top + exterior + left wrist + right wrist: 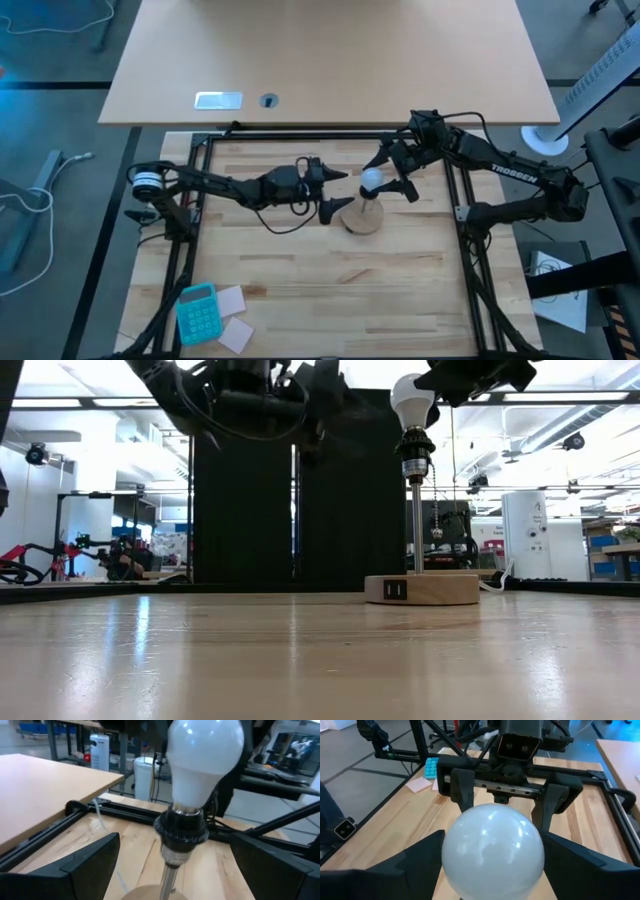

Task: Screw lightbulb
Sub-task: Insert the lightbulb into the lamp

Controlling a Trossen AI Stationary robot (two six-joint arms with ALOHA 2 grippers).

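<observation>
The white lightbulb [372, 180] [492, 852] sits neck down in the black socket [181, 827] on a thin post rising from a round wooden stand [362, 218] [422, 588]. My right gripper [392, 174] comes from the table's far right. Its open fingers stand on either side of the bulb's globe [413, 400], very close to it. My left gripper [340, 190] is level on the stand's left, open wide. Its fingers [75, 865] flank the socket at a distance, short of the lamp. My right gripper has its two fingertips [427, 852] right at the two sides of the bulb's globe [450, 845], slanting down from the far right. I cannot tell whether they touch the glass.
A pull chain [436, 510] hangs beside the post. A blue calculator [197, 312] and pale paper notes [234, 318] lie at the near left. A black frame [300, 137] borders the wooden tabletop, with a lighter table [330, 60] beyond its far side.
</observation>
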